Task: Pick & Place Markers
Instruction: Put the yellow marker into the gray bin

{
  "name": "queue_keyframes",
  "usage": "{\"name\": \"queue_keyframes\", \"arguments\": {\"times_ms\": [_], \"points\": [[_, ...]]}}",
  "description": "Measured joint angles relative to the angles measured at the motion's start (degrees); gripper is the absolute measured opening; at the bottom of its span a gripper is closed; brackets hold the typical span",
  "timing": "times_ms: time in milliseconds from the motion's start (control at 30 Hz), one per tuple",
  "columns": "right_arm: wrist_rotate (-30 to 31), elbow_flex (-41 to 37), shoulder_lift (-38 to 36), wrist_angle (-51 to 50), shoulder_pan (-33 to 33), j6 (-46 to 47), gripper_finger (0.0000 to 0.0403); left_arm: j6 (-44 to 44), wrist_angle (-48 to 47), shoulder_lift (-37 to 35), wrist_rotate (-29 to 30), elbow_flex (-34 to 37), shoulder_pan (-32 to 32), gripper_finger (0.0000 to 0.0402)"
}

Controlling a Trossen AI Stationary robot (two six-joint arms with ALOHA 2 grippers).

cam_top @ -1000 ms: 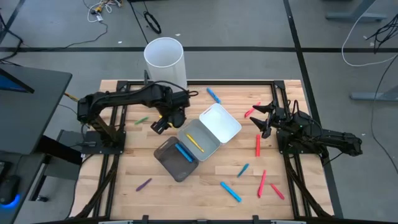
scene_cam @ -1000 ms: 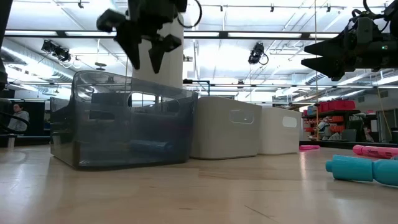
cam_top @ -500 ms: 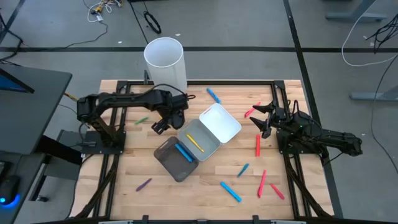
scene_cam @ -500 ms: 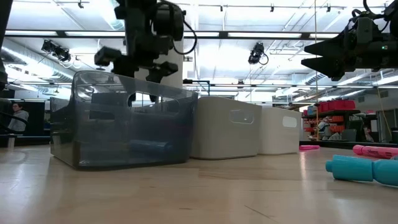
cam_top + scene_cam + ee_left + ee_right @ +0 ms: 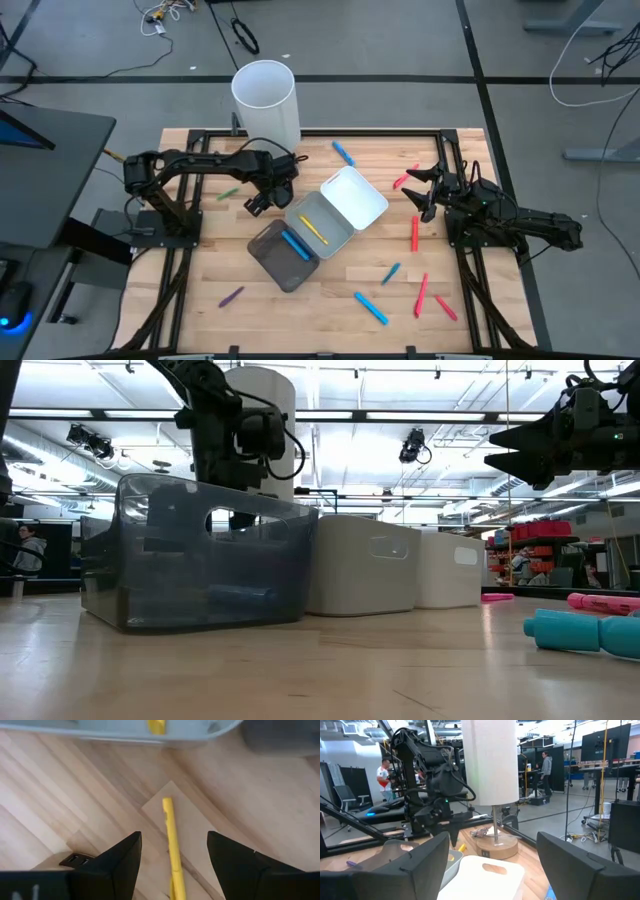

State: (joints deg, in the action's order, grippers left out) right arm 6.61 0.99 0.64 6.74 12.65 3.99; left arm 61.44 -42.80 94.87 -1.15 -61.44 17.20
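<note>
Stock as I read it from my station. Left gripper (image 5: 258, 201): low over the table (image 5: 330, 310), just beside the grey tray (image 5: 316, 225) on its left-arm side; fingers apart, one (image 5: 107, 865) on each side of a yellow marker (image 5: 172, 851) lying flat on the wood, not touching it. Right gripper (image 5: 424, 192): parked at the right edge of the table, raised, fingers spread and holding nothing. Trays: three in a diagonal row at centre, white tray (image 5: 353, 197) nearest the back, grey in the middle, dark tray (image 5: 275, 255) nearest the front. Contents: one yellow marker (image 5: 314, 229) in the grey tray, one blue marker (image 5: 295, 245) in the dark tray. Loose markers: a blue one (image 5: 343, 153) near the back edge; a green one (image 5: 229, 193) under the left arm; a purple one (image 5: 232, 297) at front left; red ones (image 5: 414, 233) near the right gripper and toward front right; two blue ones (image 5: 371, 308) at front right. White cylinder (image 5: 265, 100): upright at the back edge. People stand in the room beyond, well apart from the arms.
</note>
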Motion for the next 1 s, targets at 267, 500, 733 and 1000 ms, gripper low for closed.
{"name": "queue_keyframes", "arguments": {"times_ms": [267, 500, 733, 1000], "points": [[0.0, 0.0, 0.0, 0.0, 0.0, 0.0, 0.0302, -0.1, 2.6, 0.9, -1.7, 1.6, 1.3, 0.0233], [0.0, 0.0, 0.0, 0.0, 0.0, 0.0, 0.0302, -0.8, 4.1, 4.4, -1.0, 1.6, 1.4, 0.0233], [0.0, 0.0, 0.0, 0.0, 0.0, 0.0, 0.0302, -1.2, 5.8, 6.7, -1.3, 1.6, 2.1, 0.0233], [0.0, 0.0, 0.0, 0.0, 0.0, 0.0, 0.0302, -2.4, 5.7, 9.6, -2.0, 1.4, 3.4, 0.0233]]}}
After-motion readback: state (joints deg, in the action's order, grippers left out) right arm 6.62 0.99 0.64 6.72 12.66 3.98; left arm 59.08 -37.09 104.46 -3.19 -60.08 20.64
